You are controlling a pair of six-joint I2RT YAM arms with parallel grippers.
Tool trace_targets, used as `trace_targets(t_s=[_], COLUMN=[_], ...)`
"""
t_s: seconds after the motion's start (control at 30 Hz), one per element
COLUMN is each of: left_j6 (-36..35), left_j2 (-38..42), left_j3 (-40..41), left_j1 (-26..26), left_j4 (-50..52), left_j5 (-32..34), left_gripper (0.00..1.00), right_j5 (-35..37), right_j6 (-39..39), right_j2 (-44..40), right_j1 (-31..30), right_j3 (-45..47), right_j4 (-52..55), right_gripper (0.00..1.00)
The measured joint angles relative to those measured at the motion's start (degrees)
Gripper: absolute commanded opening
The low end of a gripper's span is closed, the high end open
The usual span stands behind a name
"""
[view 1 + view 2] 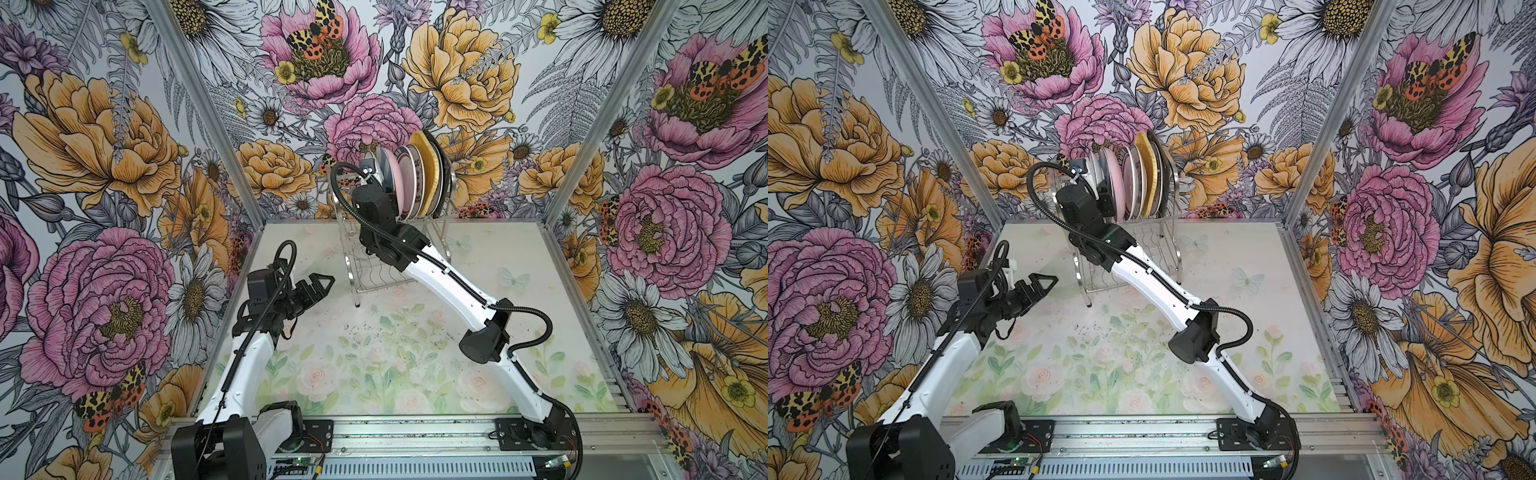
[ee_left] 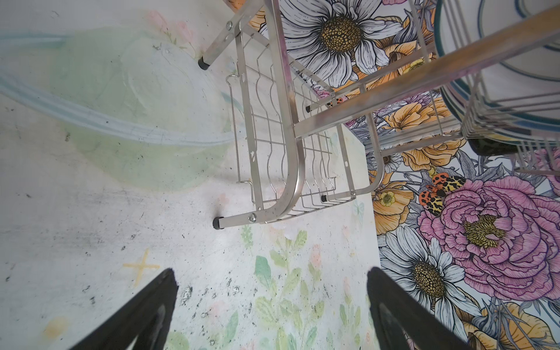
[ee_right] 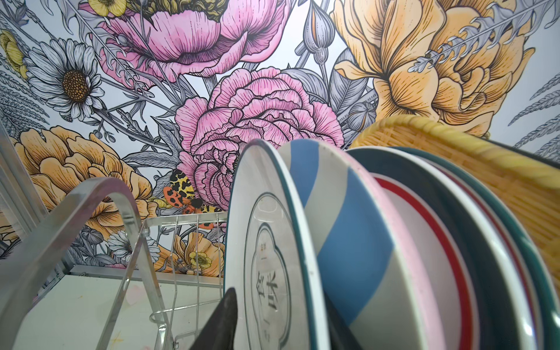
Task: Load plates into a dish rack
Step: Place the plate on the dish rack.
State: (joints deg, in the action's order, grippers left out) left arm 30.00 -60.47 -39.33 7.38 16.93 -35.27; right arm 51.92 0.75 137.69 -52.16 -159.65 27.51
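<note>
Floral-print table (image 1: 374,353) between flowered walls. Dish rack (image 1: 376,276) stands toward the table's far edge, and its upper tier holds a row of upright plates (image 1: 415,178). Right gripper (image 3: 281,315) straddles the rim of the white teal-rimmed plate (image 3: 272,242), which stands next to the blue-striped plate (image 3: 348,242). Whether its jaws press the plate cannot be told. Left gripper (image 1: 318,284) hovers over the table near the rack, jaws wide apart and empty.

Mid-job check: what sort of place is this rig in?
Likely a staged robot test cell, not a kitchen: flower-print walls in an aluminium frame, arms bolted to a rail, a dish rack on a printed tabletop.
</note>
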Motion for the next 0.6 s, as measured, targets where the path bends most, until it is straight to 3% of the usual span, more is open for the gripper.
trace_targets(t_s=[0.33, 0.6], left_j6=[0.00, -0.07], left_j2=[1.03, 1.14], left_j3=[0.00, 0.00], left_j1=[0.00, 0.00], left_j4=[0.00, 0.00], left_j5=[0.13, 0.55], left_gripper=[0.98, 0.99], right_j5=[0.33, 0.13], right_j6=[-0.48, 0.02], right_j2=[-6.95, -18.34], right_j1=[-2.29, -4.61], right_j3=[6.51, 21.35], right_j4=[-0.20, -0.39], right_gripper=[0.47, 0.59])
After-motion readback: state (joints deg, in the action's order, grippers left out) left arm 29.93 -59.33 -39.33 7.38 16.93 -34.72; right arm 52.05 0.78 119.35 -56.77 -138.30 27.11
